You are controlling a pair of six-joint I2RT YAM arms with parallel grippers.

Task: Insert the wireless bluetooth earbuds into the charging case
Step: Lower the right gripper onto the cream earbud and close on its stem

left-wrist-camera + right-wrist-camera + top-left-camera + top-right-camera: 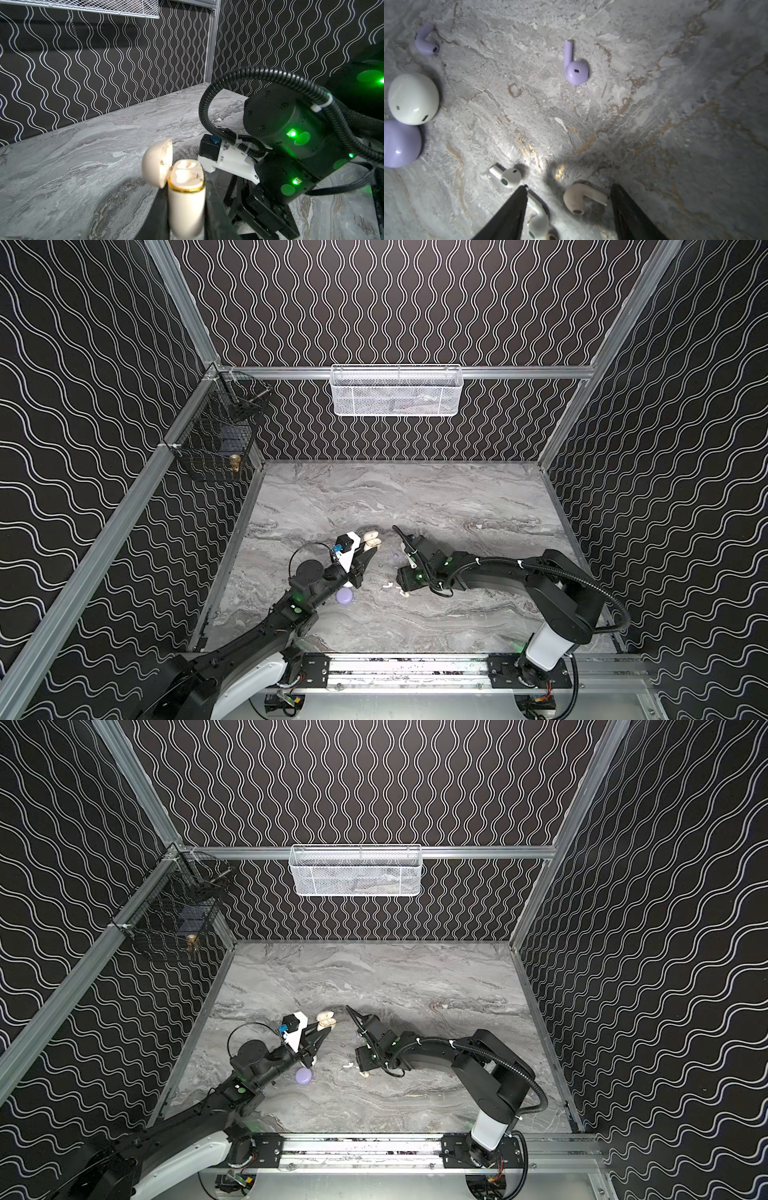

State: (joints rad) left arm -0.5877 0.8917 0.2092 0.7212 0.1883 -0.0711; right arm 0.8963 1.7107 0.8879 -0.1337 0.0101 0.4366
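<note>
The left tool (186, 193) clenched the open-lidded cream charging case (185, 209), while the right tool (570, 187) hung released astride a cream earbud (577, 199) lying on the worktop (654, 104), so insertion seemed not yet begun.

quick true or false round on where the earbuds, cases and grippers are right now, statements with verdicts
1. The left gripper is shut on a cream case whose lid is open. True.
2. The right gripper holds a lavender earbud. False: its jaws stand open on either side of a cream earbud lying on the table.
3. The two lavender earbuds lie loose on the table. True.
4. The lavender case is open. False: it is closed, beside the closed white case.
</note>
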